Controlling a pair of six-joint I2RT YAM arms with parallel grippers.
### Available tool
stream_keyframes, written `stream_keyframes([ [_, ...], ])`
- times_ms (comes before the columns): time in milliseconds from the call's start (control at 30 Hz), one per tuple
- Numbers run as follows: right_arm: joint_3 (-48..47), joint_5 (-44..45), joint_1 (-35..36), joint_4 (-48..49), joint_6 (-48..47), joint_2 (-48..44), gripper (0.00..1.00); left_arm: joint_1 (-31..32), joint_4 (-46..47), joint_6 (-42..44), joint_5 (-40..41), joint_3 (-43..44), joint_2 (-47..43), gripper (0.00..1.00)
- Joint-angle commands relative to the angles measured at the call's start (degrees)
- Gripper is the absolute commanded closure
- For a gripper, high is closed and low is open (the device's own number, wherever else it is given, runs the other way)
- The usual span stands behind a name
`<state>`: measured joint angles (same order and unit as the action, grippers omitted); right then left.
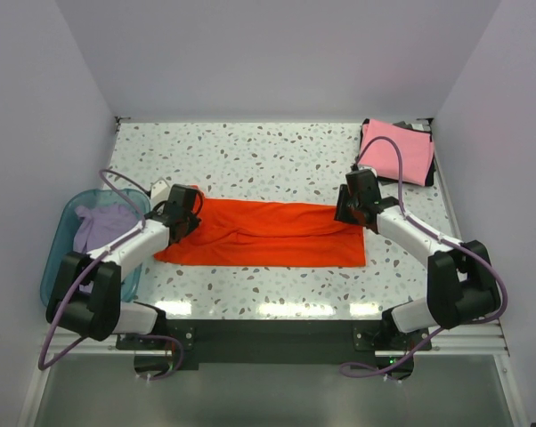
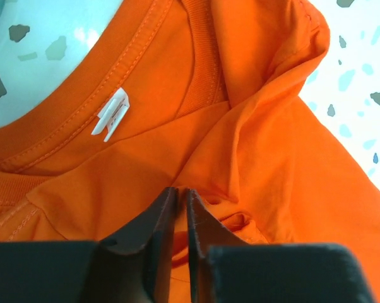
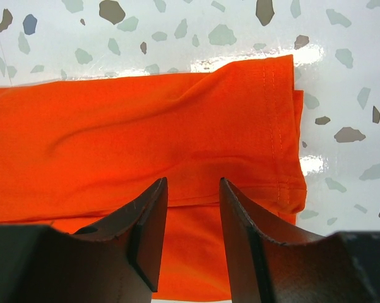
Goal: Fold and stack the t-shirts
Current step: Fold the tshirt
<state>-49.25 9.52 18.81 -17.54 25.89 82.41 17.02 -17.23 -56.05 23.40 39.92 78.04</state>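
Orange-red t-shirt (image 1: 268, 233) lies as long band across middle of table (image 1: 277, 160). Left arm reaches in low from left; left gripper (image 2: 179, 205) pinched almost closed on fold at collar end. Right arm angles in from right; right gripper (image 3: 191, 189) parted partway over hem end, clamping nothing.

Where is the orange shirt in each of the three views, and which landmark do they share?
Top external: the orange shirt lies across the middle of the table.
Left wrist: the shirt fills nearly the whole picture, with its label at the upper left.
Right wrist: the shirt covers the left and centre, with its hem at the right.
Shared landmark: the speckled table.
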Motion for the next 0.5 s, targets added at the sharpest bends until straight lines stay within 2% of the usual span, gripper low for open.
stream_keyframes([
  [0, -0.8, 1.5, 0.4, 2.6, -0.2, -0.7, 0.58, 0.3, 1.0, -0.4, 2.5, -0.8, -1.5, 0.86],
  [33, -0.7, 1.6, 0.4, 2.6, -0.2, -0.7, 0.58, 0.3, 0.6, -0.5, 2.7, -1.1, -1.8, 0.96],
  [67, -0.7, 1.5, 0.3, 2.6, -0.3, -0.8, 0.58, 0.3, 0.3, -0.7, 3.0, -1.5, -2.8, 1.00],
  [267, -0.8, 1.4, 0.3, 2.6, -0.2, -0.8, 0.58, 0.3, -3.2, -3.4, 4.2, -4.0, -8.7, 1.00],
  [467, -0.8, 1.3, 0.3, 2.5, 0.0, -0.9, 0.58, 0.3, -11.1, -10.6, 6.7, -5.9, -14.6, 1.00],
])
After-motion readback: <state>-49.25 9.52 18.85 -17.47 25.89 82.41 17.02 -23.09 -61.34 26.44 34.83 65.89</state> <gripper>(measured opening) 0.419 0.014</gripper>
